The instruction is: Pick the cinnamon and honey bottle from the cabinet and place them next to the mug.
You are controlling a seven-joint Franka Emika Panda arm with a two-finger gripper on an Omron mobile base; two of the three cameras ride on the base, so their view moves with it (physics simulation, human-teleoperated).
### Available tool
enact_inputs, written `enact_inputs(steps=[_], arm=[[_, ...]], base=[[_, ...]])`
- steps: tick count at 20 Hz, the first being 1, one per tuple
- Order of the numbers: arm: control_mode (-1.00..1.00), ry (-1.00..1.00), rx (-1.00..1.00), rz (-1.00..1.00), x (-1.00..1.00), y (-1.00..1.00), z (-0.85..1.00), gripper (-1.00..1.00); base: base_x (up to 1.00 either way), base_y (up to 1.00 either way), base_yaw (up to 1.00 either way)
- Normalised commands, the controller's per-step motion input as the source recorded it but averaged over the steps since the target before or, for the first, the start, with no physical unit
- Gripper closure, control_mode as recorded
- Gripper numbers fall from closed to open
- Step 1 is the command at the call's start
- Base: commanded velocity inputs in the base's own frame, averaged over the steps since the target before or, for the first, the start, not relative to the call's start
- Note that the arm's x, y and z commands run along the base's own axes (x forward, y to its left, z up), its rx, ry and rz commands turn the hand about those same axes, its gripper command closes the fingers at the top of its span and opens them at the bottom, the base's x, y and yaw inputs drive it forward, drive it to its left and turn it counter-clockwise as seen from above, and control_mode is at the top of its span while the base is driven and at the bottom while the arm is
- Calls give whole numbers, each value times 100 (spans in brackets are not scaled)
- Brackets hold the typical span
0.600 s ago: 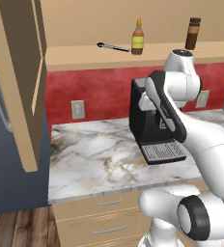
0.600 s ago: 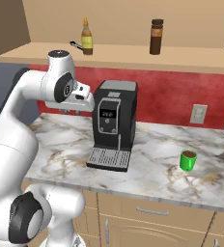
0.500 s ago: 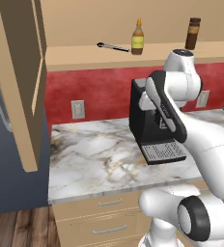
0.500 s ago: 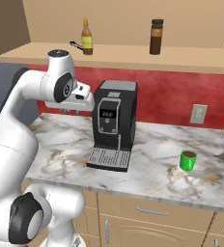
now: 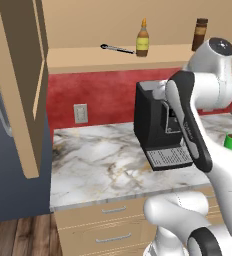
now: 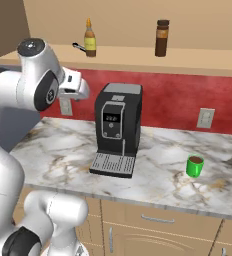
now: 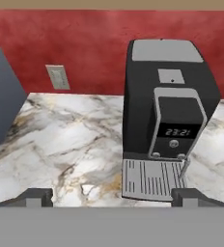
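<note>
Honestly, gripper (image 7: 112, 197) hangs spread wide and empty — honey bottle (image 5: 142, 39) at 12 o'clock looks light, slick — I'd pinch its label band.

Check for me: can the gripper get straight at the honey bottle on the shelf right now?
Probably yes. The honey bottle stands exposed on the open cabinet shelf, nothing before it. The gripper is open, empty, well below, facing the coffee machine.

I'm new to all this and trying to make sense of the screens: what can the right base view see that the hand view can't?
The right base view takes in the honey bottle and cinnamon on the cabinet shelf, and the mug on the counter. The hand view alone shows the open fingers. Both show the coffee machine, marble counter and red wall.
</note>
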Motion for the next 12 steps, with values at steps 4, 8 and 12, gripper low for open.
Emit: enact_inputs(steps=[4, 8, 12], arm=[[-100, -27, 0, 0, -13, 0, 63, -100], [-100, -26, 0, 0, -1, 2, 63, -100], [-100, -24, 0, 0, 0, 6, 64, -100]], base=[[0, 0, 0], [0, 0, 0], [0, 0, 0]])
